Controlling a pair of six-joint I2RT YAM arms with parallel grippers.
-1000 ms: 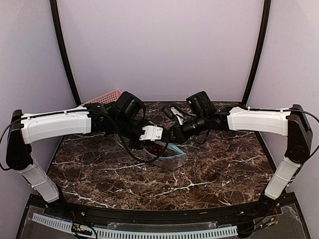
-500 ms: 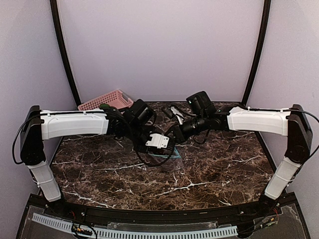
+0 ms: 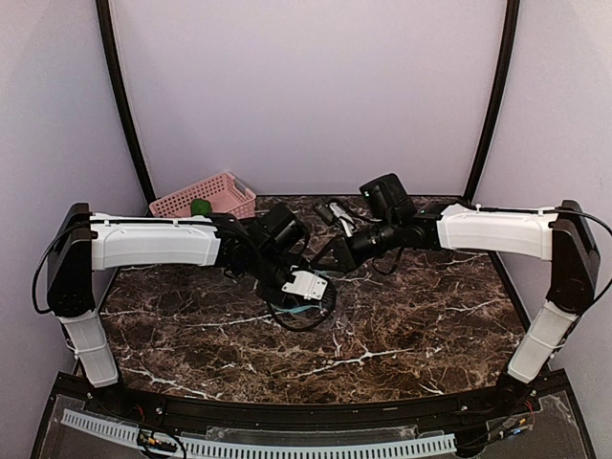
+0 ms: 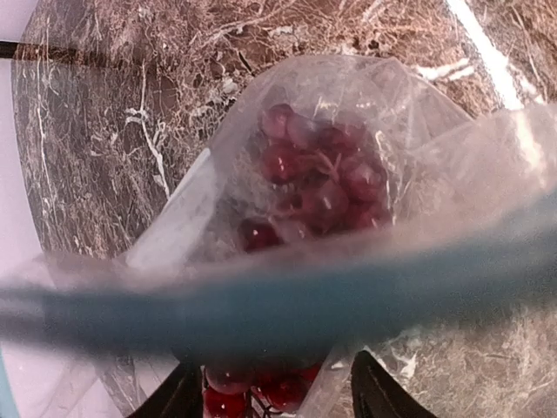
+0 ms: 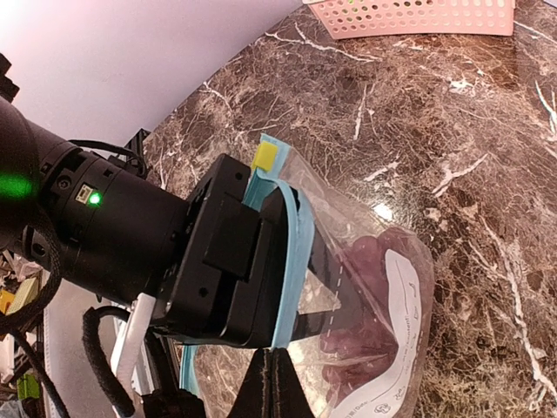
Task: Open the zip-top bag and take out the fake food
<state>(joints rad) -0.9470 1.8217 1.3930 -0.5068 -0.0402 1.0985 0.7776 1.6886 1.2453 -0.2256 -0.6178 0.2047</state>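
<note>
The zip-top bag (image 5: 383,287) is a clear pouch with a teal zip strip (image 5: 291,252); in the top view only a teal bit of the bag (image 3: 302,309) shows under the arms. Dark red grapes (image 4: 318,178) lie inside it. My left gripper (image 4: 274,374) has pushed through the bag's mouth, and its open fingers (image 5: 352,292) stand apart with grapes between them. My right gripper (image 5: 274,383) is shut on the teal strip at the mouth's edge. The green fake food piece (image 3: 200,207) rests in the pink basket.
The pink slotted basket (image 3: 215,194) stands at the back left against the wall, and its rim also shows in the right wrist view (image 5: 418,16). The two arms meet over the middle of the dark marble table (image 3: 411,325). A yellow slider tab (image 5: 265,157) sits on the zip strip.
My left arm has reached further down, pushing its gripper into the bag's mouth. Its jaws have spread apart. The right gripper has stayed shut in place.
</note>
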